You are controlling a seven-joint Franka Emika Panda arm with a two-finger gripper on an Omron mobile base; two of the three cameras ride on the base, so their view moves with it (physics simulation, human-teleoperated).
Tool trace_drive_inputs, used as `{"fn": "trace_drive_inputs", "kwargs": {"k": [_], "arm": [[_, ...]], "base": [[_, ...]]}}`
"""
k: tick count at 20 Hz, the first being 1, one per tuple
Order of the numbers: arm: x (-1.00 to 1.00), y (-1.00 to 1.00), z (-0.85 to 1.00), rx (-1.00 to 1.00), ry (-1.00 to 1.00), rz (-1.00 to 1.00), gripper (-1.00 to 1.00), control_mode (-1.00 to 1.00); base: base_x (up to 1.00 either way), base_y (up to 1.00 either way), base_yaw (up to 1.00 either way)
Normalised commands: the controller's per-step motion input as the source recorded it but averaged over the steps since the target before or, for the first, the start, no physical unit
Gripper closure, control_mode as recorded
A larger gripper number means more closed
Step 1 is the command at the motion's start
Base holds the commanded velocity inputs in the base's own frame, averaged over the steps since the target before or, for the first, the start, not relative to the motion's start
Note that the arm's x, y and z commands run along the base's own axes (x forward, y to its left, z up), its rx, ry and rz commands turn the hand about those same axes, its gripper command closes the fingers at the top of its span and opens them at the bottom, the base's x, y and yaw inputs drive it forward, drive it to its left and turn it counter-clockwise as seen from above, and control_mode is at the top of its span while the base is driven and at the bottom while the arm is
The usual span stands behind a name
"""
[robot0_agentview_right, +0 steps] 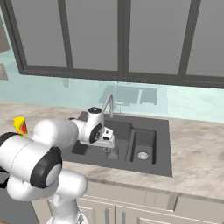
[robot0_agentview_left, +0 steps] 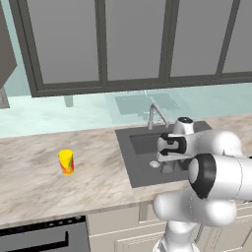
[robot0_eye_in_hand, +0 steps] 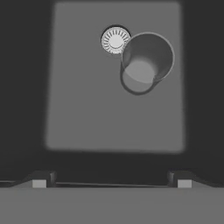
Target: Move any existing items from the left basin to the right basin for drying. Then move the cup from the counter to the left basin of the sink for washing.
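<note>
hand view: grey cylinder point(robot0_eye_in_hand: 144, 63) upright, mouth up

No text, label, brand, number or sign can be read anywhere. The red-orange patches borne by the yellow cup point(robot0_agentview_left: 66, 162) at nine o'clock on the tabletop point(robot0_agentview_left: 34, 172) form no letters.

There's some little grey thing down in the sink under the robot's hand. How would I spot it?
Find the dark grey sink set in the marble counter and look on the floor of its basin. The grey cup stands upright beside the round silver drain, open-topped and nearly the basin's own colour.
</note>
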Motion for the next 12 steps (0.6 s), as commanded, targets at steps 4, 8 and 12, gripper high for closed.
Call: {"fn": "trace_drive_inputs", "kwargs": {"k": [4, 8, 12], "arm": [[0.13, 0.00, -0.09, 0.00, 0.00, 0.00, -1.00, -1.00], [0.07, 0.00, -0.10, 0.00, 0.00, 0.00, -1.00, -1.00], [0.03, 0.00, -0.10, 0.00, 0.00, 0.00, -1.00, -1.00]], "base": [[0.00, 0.00, 0.00], [0.00, 0.00, 0.00], [0.00, 0.00, 0.00]]}}
